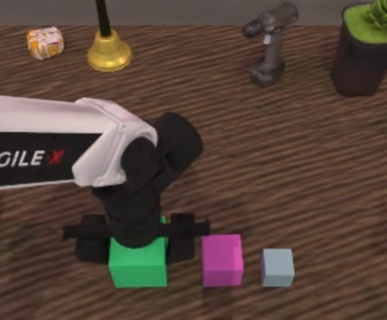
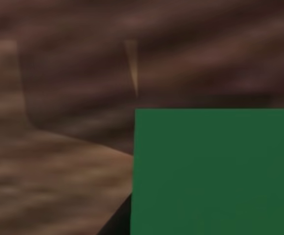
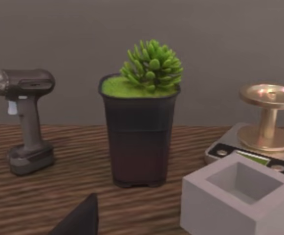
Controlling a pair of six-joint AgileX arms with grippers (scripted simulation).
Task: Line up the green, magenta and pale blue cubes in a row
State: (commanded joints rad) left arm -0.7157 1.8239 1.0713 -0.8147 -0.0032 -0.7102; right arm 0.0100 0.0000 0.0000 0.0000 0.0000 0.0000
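Note:
The green cube (image 1: 138, 267) rests on the table at the left end of a row, with the magenta cube (image 1: 222, 260) to its right and the pale blue cube (image 1: 277, 267) beyond that. My left gripper (image 1: 138, 248) comes down over the green cube, its black fingers (image 1: 184, 243) flush against the cube's two sides. In the left wrist view the green cube (image 2: 215, 171) fills the lower right, with a dark finger (image 2: 122, 220) against its edge. My right arm is parked out of the top view. Its wrist view shows one dark finger (image 3: 83, 220) over bare table.
Along the back edge stand a patterned orange-and-white block (image 1: 44, 42), a brass bell (image 1: 108, 53), a grey drill (image 1: 270, 43) and a potted plant (image 1: 370, 47). A grey open box (image 3: 239, 196) and a scale with a brass weight (image 3: 266, 132) sit near my right gripper.

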